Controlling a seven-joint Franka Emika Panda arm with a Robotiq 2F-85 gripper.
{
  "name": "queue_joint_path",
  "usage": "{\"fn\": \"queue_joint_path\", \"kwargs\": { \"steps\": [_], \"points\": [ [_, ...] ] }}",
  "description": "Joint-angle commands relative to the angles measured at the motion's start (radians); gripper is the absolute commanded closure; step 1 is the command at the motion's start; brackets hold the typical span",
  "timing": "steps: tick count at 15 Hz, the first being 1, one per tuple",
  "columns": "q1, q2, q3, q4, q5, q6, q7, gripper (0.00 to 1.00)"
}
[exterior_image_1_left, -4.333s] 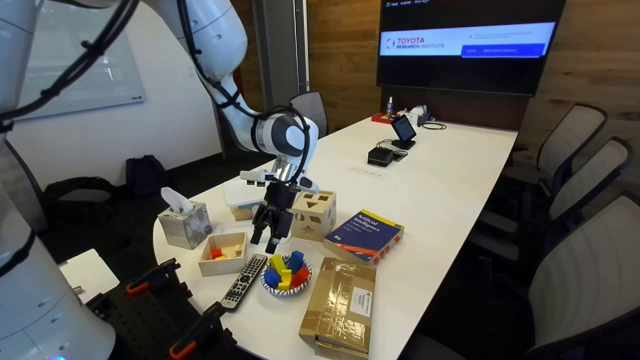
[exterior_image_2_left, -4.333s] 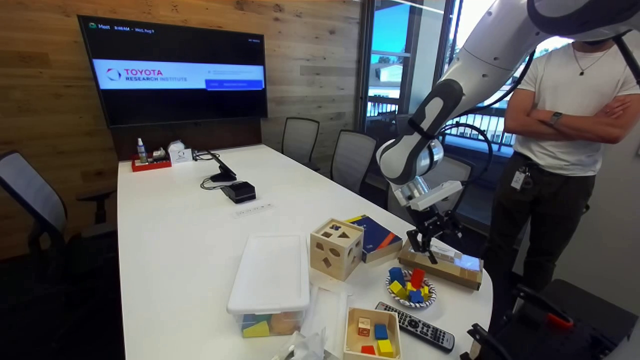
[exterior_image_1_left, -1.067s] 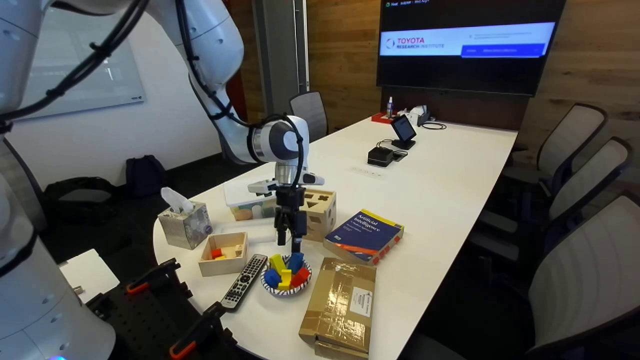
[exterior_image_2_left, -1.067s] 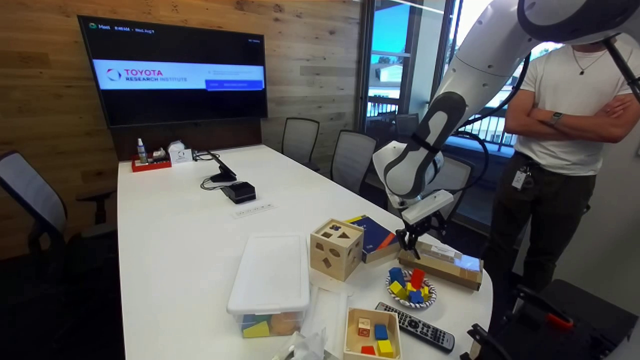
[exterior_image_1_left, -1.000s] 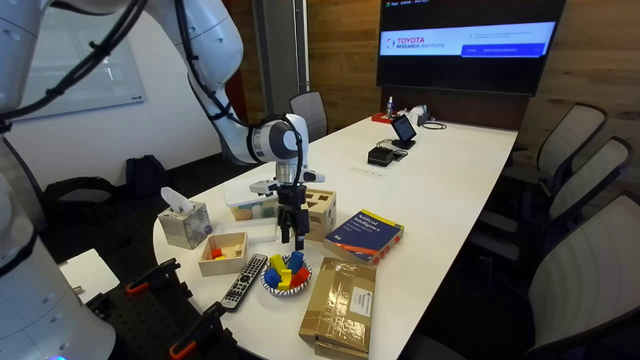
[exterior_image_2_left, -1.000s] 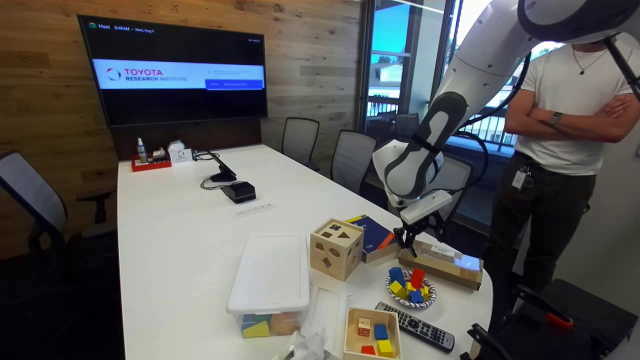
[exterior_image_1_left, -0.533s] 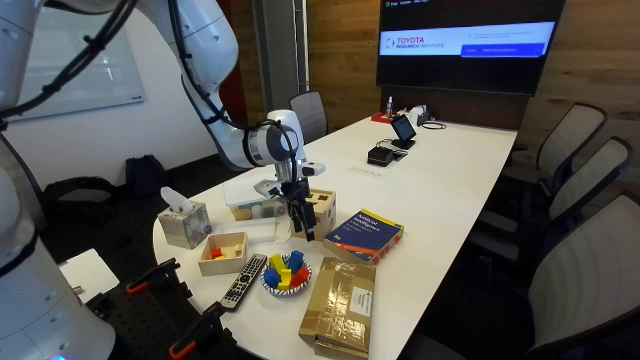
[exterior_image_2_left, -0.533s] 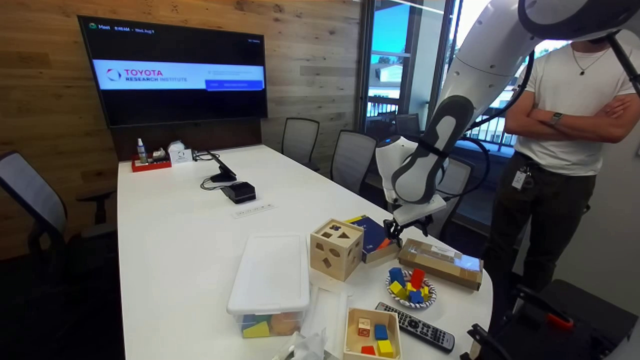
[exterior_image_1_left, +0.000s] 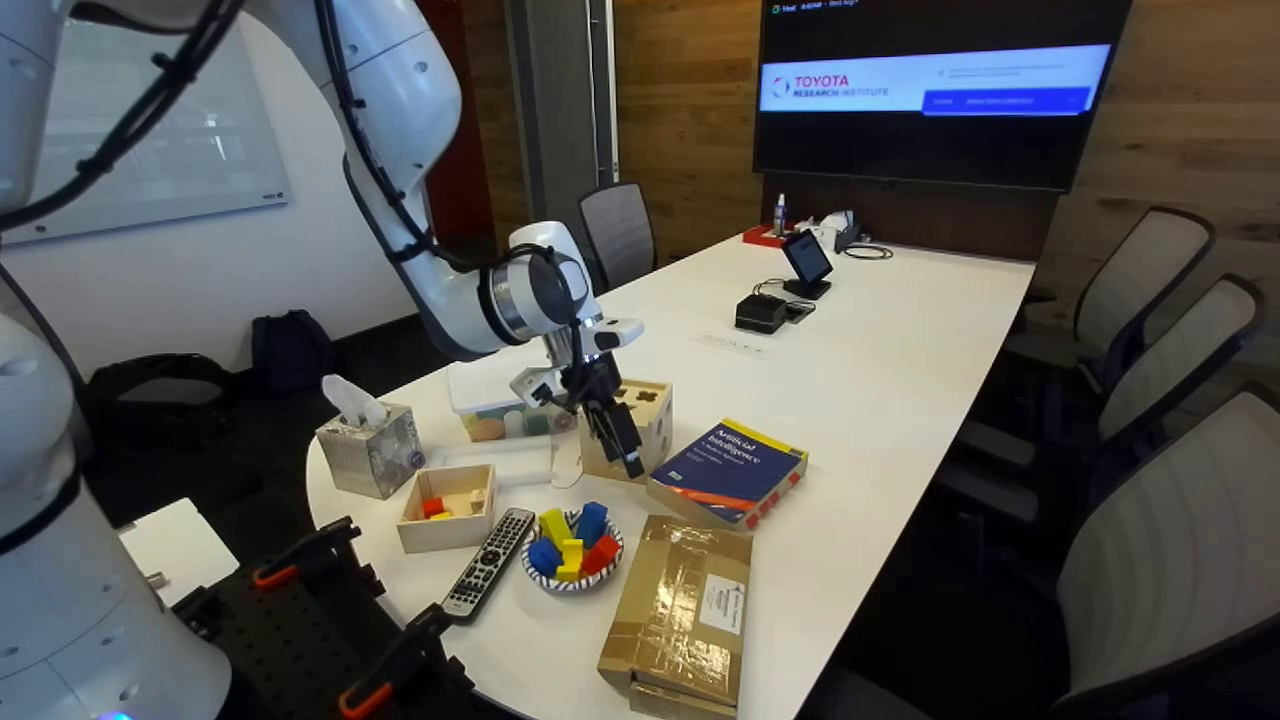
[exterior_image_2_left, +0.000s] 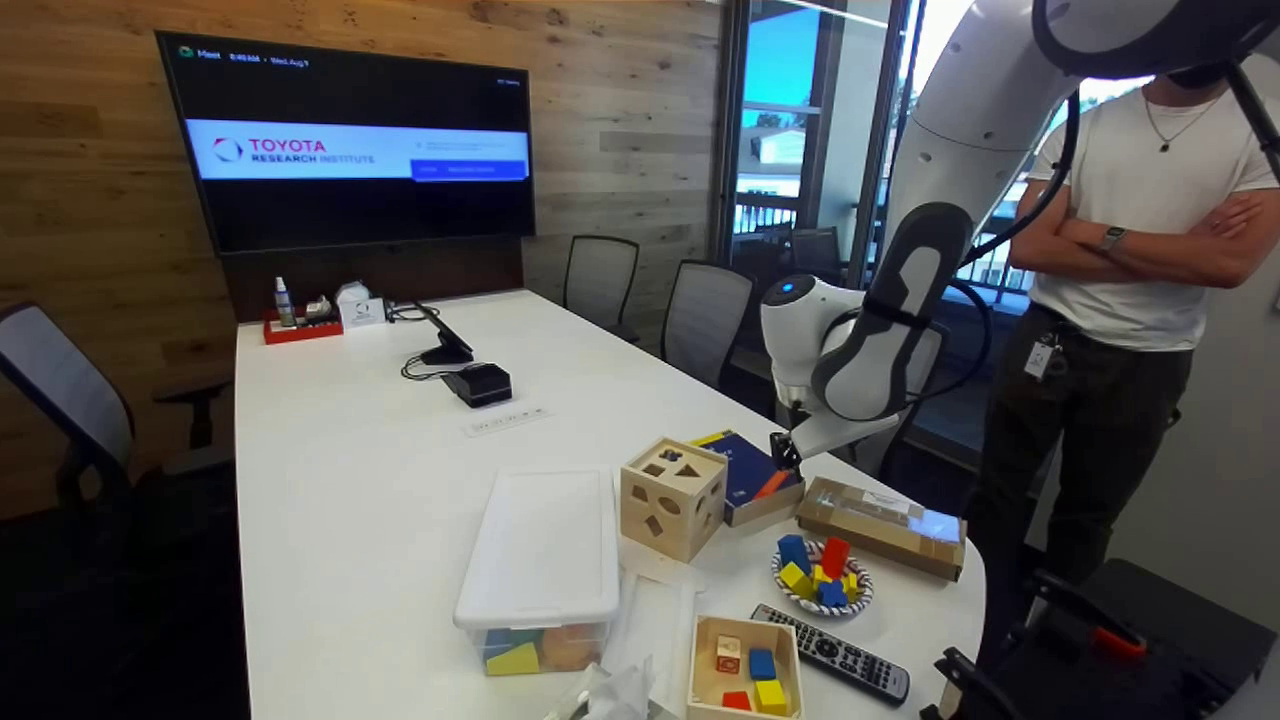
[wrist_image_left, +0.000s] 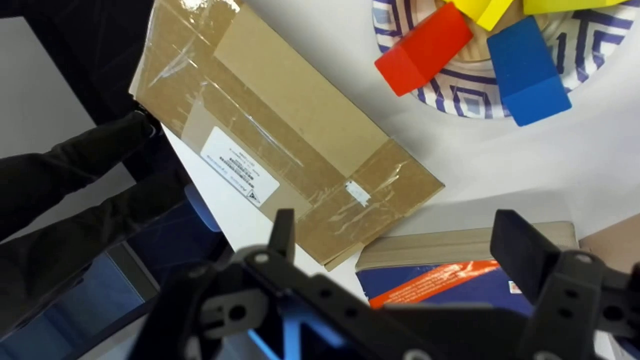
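Stage shown: the claw (wrist_image_left: 398, 235) is positioned near the book (exterior_image_1_left: 728, 470), spread apart with nothing clamped in it — no hold, as judged, is yet taken. The book is laid flat, a cardboard box (exterior_image_1_left: 668, 608) placed just beside it; coloured blocks (wrist_image_left: 426, 46) are contained in a bowl (wrist_image_left: 471, 103) near the book and, farther from it, in a wooden tray (exterior_image_1_left: 446, 535).

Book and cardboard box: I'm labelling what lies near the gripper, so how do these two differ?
The book has a blue cover with yellow and orange bands; the cardboard box is brown.
The book shows a printed title; the cardboard box carries a white label.
The cardboard box looks longer than the book.
Both lie on the white table, neither held by the gripper.
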Motion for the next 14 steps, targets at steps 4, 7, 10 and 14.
{"fn": "queue_joint_path", "kwargs": {
  "steps": [4, 7, 10, 14],
  "points": [
    [0.008, -0.009, -0.004, -0.005, -0.026, -0.083, 0.041, 0.00],
    [-0.004, 0.007, 0.010, 0.013, -0.025, -0.140, 0.036, 0.00],
    [-0.014, 0.034, 0.021, 0.045, -0.028, -0.176, 0.041, 0.00],
    [-0.020, 0.089, 0.028, 0.100, -0.024, -0.196, 0.039, 0.00]
  ]
}}
